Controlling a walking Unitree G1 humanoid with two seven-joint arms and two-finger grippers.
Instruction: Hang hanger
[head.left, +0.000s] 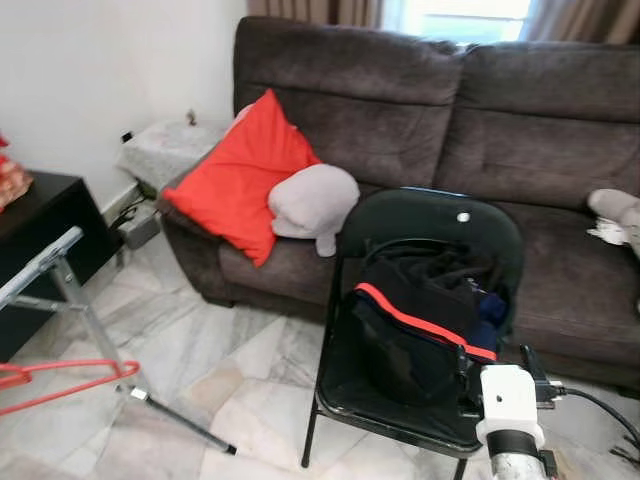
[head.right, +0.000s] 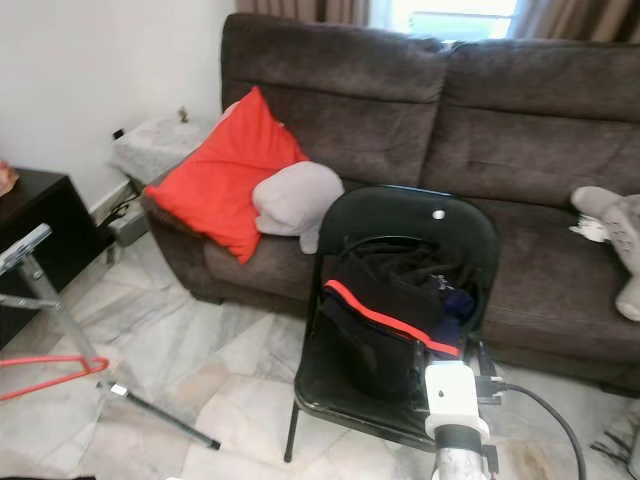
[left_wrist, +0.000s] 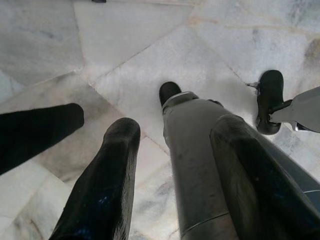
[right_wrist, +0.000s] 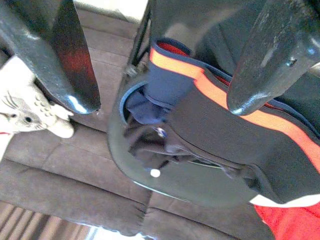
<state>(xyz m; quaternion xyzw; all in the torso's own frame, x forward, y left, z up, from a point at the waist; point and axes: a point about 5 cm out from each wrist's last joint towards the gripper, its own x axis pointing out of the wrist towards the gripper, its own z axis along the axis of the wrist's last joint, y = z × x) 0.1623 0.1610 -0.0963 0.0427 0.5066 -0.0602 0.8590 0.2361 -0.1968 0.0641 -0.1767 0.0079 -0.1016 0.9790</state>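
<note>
A red hanger (head.left: 62, 385) lies low at the far left, beside the legs of a metal rack (head.left: 60, 275); I cannot tell whether it rests on the floor or on the rack. My right gripper (right_wrist: 162, 105) is open and empty, its fingers (right_wrist: 75, 65) pointing at a black folding chair (head.left: 430, 215). A black garment with an orange-red stripe (head.left: 420, 320) is heaped on that chair. My right wrist (head.left: 508, 405) is at the chair's front right corner. My left gripper (left_wrist: 177, 130) hangs open over the marble floor, beside a grey leg (left_wrist: 195, 160) of the rack.
A dark brown sofa (head.left: 520, 130) fills the back, with a red cushion (head.left: 240, 175), a grey cushion (head.left: 312, 203) and a grey plush toy (head.right: 615, 240). A black cabinet (head.left: 40, 250) stands at the left wall. Marble floor (head.left: 220, 360) lies between rack and chair.
</note>
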